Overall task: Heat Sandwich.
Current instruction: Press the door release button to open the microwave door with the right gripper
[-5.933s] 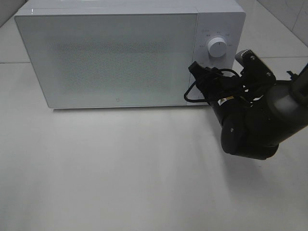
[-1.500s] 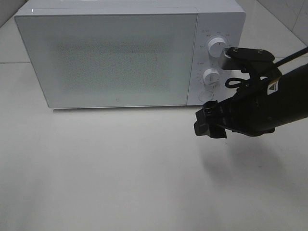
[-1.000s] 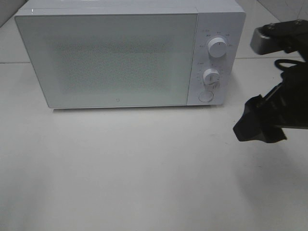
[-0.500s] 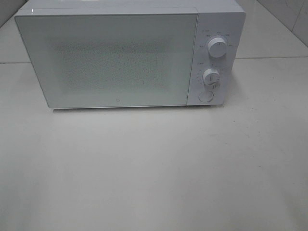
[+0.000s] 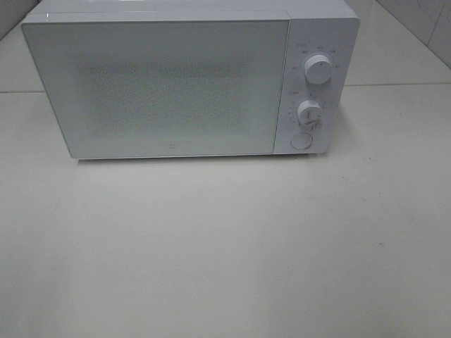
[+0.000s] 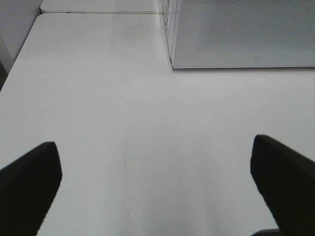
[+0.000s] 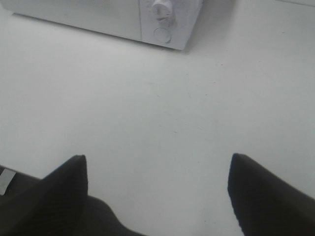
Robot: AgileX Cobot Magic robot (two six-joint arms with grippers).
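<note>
The sandwich is out of view. A white microwave [image 5: 190, 77] stands at the back of the table with its door shut; its corner shows in the left wrist view as the microwave [image 6: 246, 34] and its knob side in the right wrist view as the microwave [image 7: 162, 19]. My left gripper [image 6: 155, 184] is open over bare table, well short of the microwave's front corner. Also open, my right gripper [image 7: 157, 189] hangs over bare table some way from the control panel. Neither arm appears in the exterior high view.
Two round knobs [image 5: 318, 69] and a round button [image 5: 301, 141] sit on the microwave's right panel. The white tabletop [image 5: 225, 246] stretches in front of it. A tiled wall edge shows at the far right corner.
The right arm pulled away from the microwave's control panel toward the right and left the exterior high view. The microwave has not moved.
</note>
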